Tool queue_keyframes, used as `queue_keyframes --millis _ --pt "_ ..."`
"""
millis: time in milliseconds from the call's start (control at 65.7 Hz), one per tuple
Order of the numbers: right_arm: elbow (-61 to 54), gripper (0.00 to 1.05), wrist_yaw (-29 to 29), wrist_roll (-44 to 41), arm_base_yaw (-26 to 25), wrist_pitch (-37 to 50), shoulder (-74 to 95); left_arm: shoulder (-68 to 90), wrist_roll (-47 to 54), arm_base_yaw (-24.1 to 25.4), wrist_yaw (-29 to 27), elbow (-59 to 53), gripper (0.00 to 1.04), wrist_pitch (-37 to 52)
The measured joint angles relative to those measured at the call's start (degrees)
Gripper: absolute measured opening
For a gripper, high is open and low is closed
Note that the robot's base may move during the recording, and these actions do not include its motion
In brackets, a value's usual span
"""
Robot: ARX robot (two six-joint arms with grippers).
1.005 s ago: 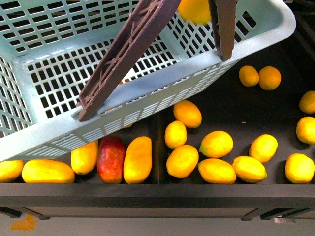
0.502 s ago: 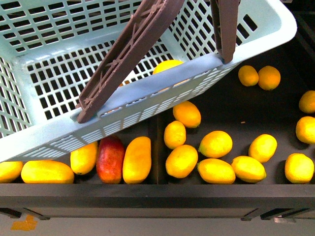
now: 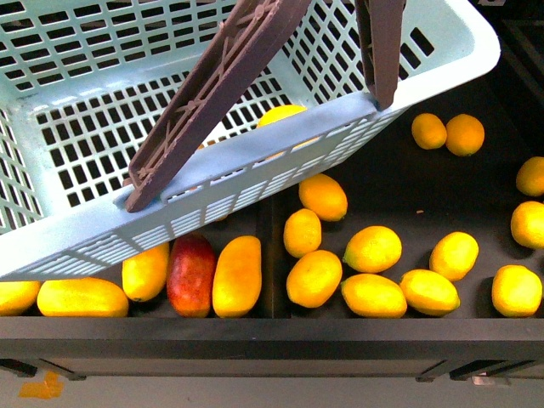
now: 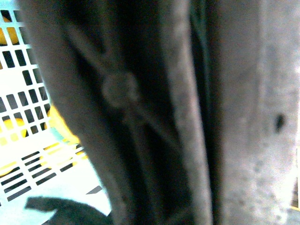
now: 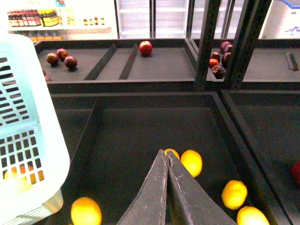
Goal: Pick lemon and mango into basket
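Shop shelves (image 5: 61, 18) only behind right tool (image 5: 167, 154)

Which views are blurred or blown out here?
Front view: sharp, evenly lit. Left wrist view: heavily blurred, brown handle fills it, basket behind overexposed. Right wrist view: mostly sharp, right gripper soft up close, fridges at the back glaring.

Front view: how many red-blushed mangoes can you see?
1. The red-blushed oval mango lies between two yellow fruits, its top under the light teal slotted plastic basket; the basket may hide others.
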Motion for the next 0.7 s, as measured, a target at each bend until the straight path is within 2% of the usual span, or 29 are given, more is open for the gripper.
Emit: queue_keyframes --millis 305,365,472,700 --pt "-6.3 0.02 -2.9 0.0 -3.1 -3.3 -9.6 0.0 0.0 0.0 0.1 0.0 0.14 0.0" --pt "-7.3 0.03 -6.7 -0.2 -5.6 -4.5 -11.6 0.0 0.0 0.0 0.1 0.0 0.14 0.0" --pt "-7.8 0.20 -7.0 -0.1 -7.3 -4.8 -12.9 0.0 0.0 0.0 0.0 0.0 0.14 0.0" --pt "-7.8 0.57 -7.2 -0.1 -7.4 -4.9 -13.0 0.0 0.0 0.0 0.2 0.0 0.14 0.0"
